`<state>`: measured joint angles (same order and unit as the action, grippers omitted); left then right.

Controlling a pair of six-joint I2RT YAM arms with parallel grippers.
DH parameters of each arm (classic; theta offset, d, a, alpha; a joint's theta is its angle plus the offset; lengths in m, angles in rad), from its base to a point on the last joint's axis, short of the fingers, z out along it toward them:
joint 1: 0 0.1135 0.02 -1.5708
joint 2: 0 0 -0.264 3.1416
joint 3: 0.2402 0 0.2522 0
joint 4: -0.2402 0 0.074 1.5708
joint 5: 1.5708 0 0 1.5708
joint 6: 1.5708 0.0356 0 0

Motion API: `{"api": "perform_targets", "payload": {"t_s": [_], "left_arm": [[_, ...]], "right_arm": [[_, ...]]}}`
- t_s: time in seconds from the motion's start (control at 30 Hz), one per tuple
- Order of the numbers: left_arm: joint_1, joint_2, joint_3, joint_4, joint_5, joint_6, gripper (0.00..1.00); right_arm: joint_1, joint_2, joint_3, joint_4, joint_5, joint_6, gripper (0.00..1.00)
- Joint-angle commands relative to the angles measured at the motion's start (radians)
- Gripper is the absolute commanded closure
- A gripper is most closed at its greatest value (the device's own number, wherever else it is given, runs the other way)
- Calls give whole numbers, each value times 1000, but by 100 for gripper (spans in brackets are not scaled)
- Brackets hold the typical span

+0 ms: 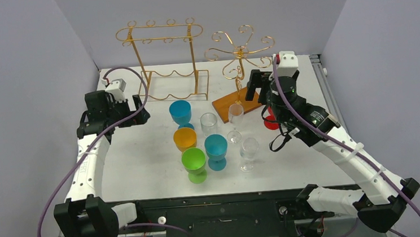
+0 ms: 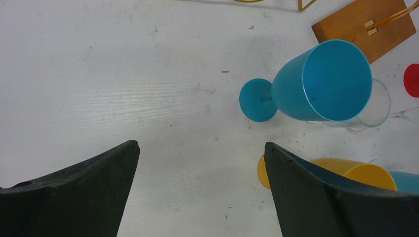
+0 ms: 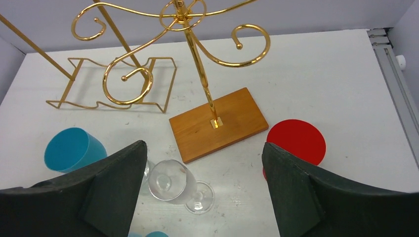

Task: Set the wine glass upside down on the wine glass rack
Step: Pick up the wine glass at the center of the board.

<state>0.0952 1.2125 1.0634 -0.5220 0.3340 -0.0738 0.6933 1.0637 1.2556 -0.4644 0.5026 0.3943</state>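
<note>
The clear wine glass [image 1: 235, 116] stands upright on the surface [image 1: 144, 169], just in front of the rack's [image 1: 240, 51] wooden base [image 1: 234, 100]. It looks thin, slick and breakable, so pinch the stem gently. The left fingers [image 1: 141, 113], well left of the base, and the right fingers [image 1: 252, 87], above it, are spread wide and empty.

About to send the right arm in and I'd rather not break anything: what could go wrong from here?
1. The clear wine glass stands close beside a tumbler; the open right claw may knock it closing in.
2. The red glass sits right by that claw and could get tipped.
3. The gold rack's curled hooks are thin; an inverted glass may snag or slip.
</note>
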Motion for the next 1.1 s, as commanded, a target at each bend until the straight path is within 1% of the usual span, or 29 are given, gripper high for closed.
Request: {"api": "perform_targets", "payload": {"t_s": [0.0,0.13,0.3,0.37,0.43,0.53,0.8,0.9,1.07], "left_arm": [[-7,-16,60,-53,53,5,4],[-48,-23,96,-79,57,8,4],[-85,-31,121,-92,58,0,4],[-86,-34,129,-97,59,-4,4],[-118,-41,132,-102,60,-7,4],[-135,-54,135,-111,61,-9,4],[-157,-85,166,-158,49,8,3],[-161,-95,173,-168,52,8,2],[-173,-109,186,-181,57,6,1]], "right_arm": [[-6,87,152,-139,-69,-48,20],[7,128,156,-155,-142,-60,29],[6,136,91,-152,-196,-45,39],[5,133,47,-124,-216,-23,41],[1,145,16,-100,-229,-10,43],[-9,166,-16,-45,-264,8,46],[-51,231,-54,59,-312,54,55],[-73,257,-61,71,-329,66,59],[-86,279,-79,70,-345,62,62]]}}
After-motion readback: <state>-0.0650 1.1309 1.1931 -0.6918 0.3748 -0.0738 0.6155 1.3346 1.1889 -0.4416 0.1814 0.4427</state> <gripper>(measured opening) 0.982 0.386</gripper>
